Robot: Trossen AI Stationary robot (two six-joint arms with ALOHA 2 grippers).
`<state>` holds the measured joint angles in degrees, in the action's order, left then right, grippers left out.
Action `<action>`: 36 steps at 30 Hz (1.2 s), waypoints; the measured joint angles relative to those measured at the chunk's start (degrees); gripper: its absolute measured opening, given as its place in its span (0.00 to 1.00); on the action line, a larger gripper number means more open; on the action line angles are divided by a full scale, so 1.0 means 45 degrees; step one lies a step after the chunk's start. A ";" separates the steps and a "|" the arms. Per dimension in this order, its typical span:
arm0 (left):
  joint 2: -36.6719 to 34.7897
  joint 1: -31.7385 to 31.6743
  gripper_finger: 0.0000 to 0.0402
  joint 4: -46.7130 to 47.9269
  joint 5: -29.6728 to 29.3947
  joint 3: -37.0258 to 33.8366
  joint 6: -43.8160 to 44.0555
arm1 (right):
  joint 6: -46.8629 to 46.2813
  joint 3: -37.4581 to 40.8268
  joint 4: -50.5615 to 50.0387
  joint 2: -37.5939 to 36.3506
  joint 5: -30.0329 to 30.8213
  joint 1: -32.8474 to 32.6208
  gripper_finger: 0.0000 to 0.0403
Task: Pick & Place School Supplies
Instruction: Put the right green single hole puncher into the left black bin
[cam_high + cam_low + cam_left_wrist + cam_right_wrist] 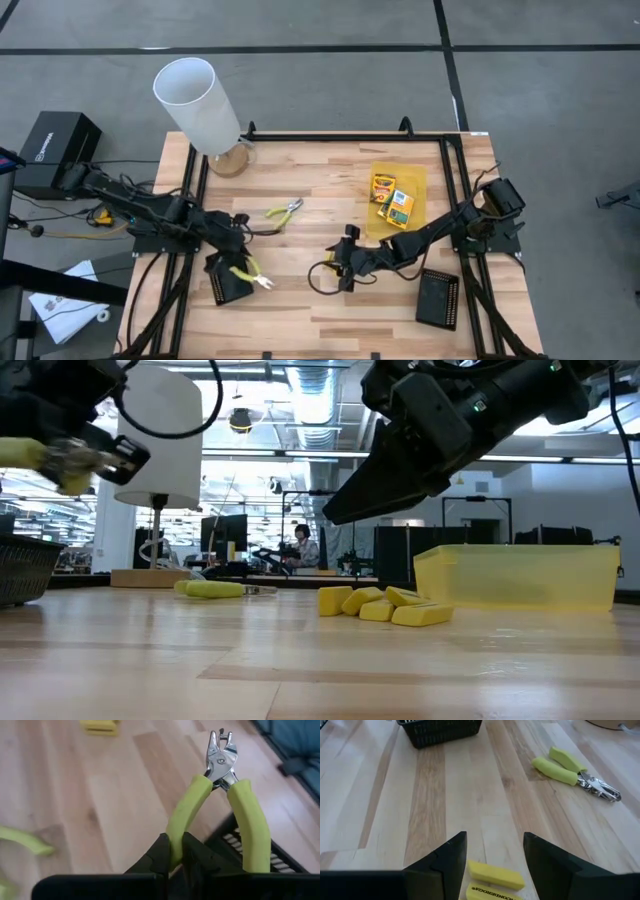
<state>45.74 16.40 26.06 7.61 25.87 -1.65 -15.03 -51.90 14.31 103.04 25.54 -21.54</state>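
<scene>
My left gripper (240,264) is shut on a small metal plier tool with yellow-green handles (220,795), held above the left black mesh tray (226,287). A second plier tool (283,210) lies flat on the table farther back. My right gripper (495,855) is open just above a small pile of short yellow sticks (385,605) at mid-table, one finger on either side of them, touching nothing. Yellow-and-green printed boxes (392,197) lie in the translucent yellow tray (422,180). My left gripper pinches one handle of the plier tool (176,832) between its two fingers, near that handle's free end. The other handle (250,825) stands free beside the fingers. The tool points on past the fingertips, metal jaws (220,755) foremost, lifted clear above the mesh tray's edge (250,851).
A second black mesh tray (438,297) stands near the table's right front. A white cylinder on a round wooden base (200,105) stands at the far left. Black rails (190,180) run along the table's sides. Bare wood lies between the two grippers.
</scene>
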 joint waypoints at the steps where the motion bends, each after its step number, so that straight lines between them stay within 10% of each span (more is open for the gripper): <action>1: -0.0004 0.0025 0.05 -0.0009 0.0206 0.0000 -0.0119 | -0.0002 0.0000 0.0000 0.0000 0.0000 0.0037 0.46; 30: -0.1753 0.0496 0.05 0.0679 0.1922 0.0163 -0.1927 | -0.2045 -0.0627 0.2271 0.0000 0.2142 -0.1918 0.46; 36: -0.1700 0.0496 0.05 0.0615 -0.0869 0.0185 -0.0478 | -0.1997 -0.0627 0.2176 0.0000 0.2429 -0.2243 0.46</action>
<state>38.08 18.63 28.83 3.70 26.70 -3.80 -24.01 -54.72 24.10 103.04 36.47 -31.63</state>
